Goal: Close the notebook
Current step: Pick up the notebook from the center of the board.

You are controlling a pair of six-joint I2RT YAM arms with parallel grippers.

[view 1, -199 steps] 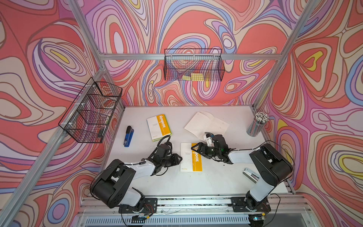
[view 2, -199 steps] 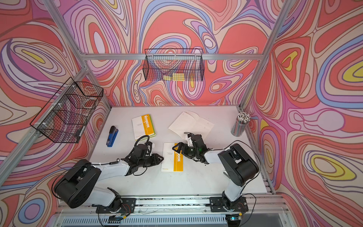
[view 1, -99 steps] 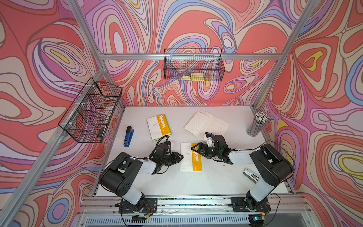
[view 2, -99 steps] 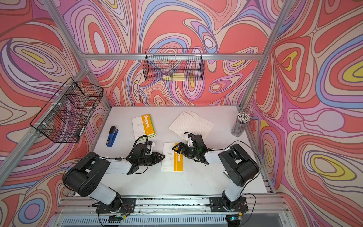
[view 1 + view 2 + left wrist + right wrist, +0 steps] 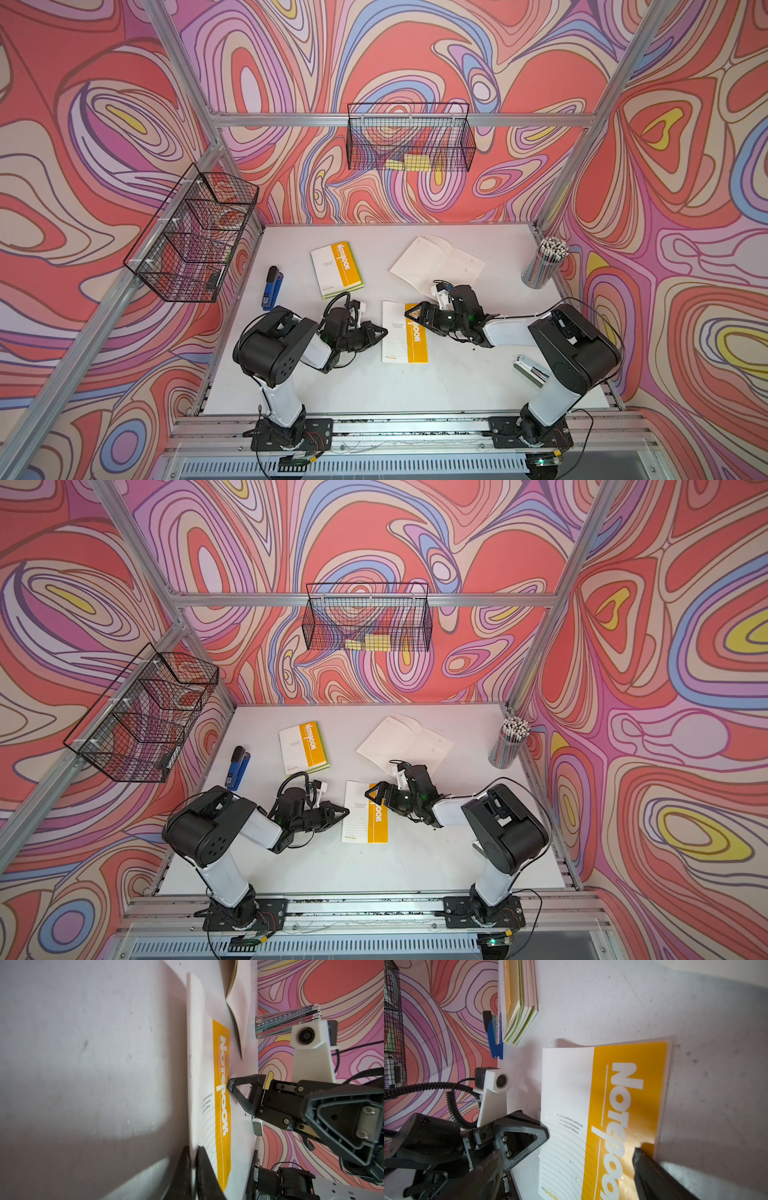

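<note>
Raised left elbow, pinched left tool [image 5: 384,330] shut on free edge of notebook [image 5: 395,338]; kept right tool [image 5: 411,318] spread, pressing its cover. Seemed closed already; called for keeping hold and lifting it.

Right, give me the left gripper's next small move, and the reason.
Probably keep the left gripper shut and lift the notebook with it: its jaws look pinched on the free edge of the notebook, and the cover already lies flat and shut, with the right gripper touching the orange band.
</note>
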